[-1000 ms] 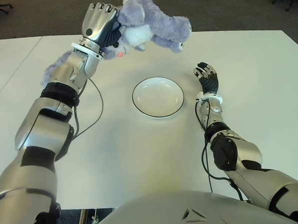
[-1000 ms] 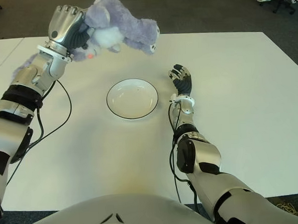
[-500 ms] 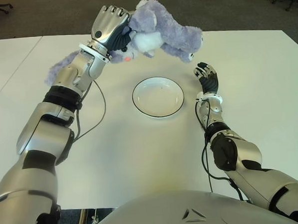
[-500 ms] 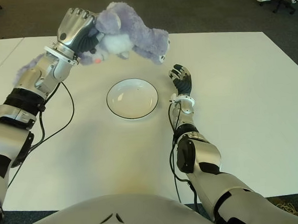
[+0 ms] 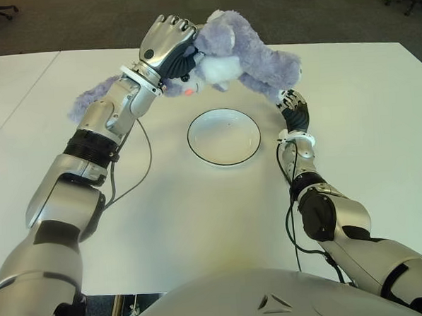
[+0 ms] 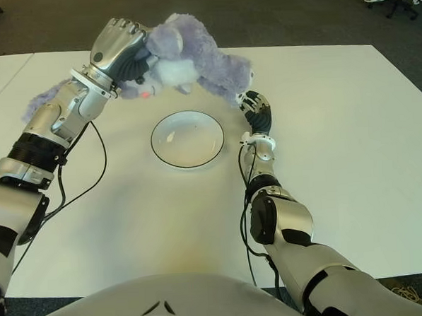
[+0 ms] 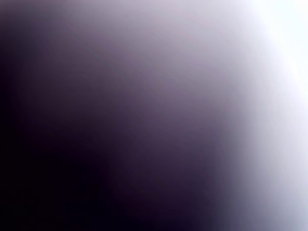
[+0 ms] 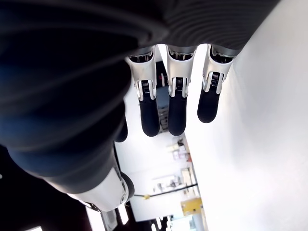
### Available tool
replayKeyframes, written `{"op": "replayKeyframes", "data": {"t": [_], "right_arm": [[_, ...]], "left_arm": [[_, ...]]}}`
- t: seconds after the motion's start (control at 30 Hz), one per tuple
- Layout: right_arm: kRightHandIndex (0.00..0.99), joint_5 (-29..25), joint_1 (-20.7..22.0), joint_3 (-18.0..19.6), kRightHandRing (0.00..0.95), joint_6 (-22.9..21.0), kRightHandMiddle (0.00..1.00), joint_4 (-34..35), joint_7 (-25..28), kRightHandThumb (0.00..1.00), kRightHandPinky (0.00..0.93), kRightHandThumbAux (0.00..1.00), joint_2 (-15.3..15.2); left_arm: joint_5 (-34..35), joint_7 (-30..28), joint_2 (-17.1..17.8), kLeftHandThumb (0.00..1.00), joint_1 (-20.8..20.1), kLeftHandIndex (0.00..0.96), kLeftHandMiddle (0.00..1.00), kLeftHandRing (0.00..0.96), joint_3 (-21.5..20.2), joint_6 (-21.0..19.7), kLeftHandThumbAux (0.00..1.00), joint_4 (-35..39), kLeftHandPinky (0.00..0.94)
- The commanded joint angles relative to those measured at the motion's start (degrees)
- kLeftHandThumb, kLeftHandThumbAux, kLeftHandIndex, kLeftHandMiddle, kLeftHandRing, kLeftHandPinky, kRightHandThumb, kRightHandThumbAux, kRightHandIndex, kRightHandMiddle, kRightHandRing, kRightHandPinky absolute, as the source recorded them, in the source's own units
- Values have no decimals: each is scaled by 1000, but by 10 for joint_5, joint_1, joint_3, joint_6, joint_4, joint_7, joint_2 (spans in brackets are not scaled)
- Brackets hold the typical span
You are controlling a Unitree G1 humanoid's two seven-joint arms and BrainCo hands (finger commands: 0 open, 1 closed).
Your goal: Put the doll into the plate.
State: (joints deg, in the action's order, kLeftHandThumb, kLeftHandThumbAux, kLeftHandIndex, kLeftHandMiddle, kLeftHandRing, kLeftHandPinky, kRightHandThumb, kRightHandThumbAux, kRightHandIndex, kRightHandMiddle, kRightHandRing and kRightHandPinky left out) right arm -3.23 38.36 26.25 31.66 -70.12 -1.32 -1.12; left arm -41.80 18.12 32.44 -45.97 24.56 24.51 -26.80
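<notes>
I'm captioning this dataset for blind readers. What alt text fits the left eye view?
The robot's left hand holds a purple plush doll in the air beyond an empty white plate on a white table. Its right hand shows open, to the plate's right.

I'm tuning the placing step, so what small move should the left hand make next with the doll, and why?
Probably carry it a little nearer the robot and lower it. The left hand grips the purple doll in the air beyond the far rim of the empty plate, with one end of the doll showing over the open right hand.
</notes>
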Motion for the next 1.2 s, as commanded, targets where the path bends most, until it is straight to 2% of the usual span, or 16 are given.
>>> {"op": "replayKeyframes", "data": {"t": [0.03,0.43,0.83,1.0,1.1,1.2], "right_arm": [[268,-12,-130,11,224,-78,241,-80,-12,442,214,870,32],[277,-14,-129,13,209,-81,231,-80,-8,462,183,875,33],[286,-12,-129,12,208,-80,233,-80,-9,479,194,867,33],[284,-11,-129,11,216,-79,238,-80,-9,474,208,864,33],[280,-13,-129,12,213,-83,235,-80,-8,471,198,864,33],[279,-14,-129,13,212,-84,233,-80,-9,473,201,868,34]], "left_arm": [[29,-73,2,750,45,442,843,837,-20,-17,693,61,810],[49,-146,3,751,95,443,841,836,-43,-42,692,131,808],[30,-143,-16,750,123,443,845,839,-37,-46,692,144,842],[26,-141,-19,747,128,442,863,855,-34,-40,694,143,861],[24,-130,-24,742,133,440,909,884,-30,-31,697,126,889],[31,-129,-31,742,138,440,882,858,-30,-29,696,115,847]]}}
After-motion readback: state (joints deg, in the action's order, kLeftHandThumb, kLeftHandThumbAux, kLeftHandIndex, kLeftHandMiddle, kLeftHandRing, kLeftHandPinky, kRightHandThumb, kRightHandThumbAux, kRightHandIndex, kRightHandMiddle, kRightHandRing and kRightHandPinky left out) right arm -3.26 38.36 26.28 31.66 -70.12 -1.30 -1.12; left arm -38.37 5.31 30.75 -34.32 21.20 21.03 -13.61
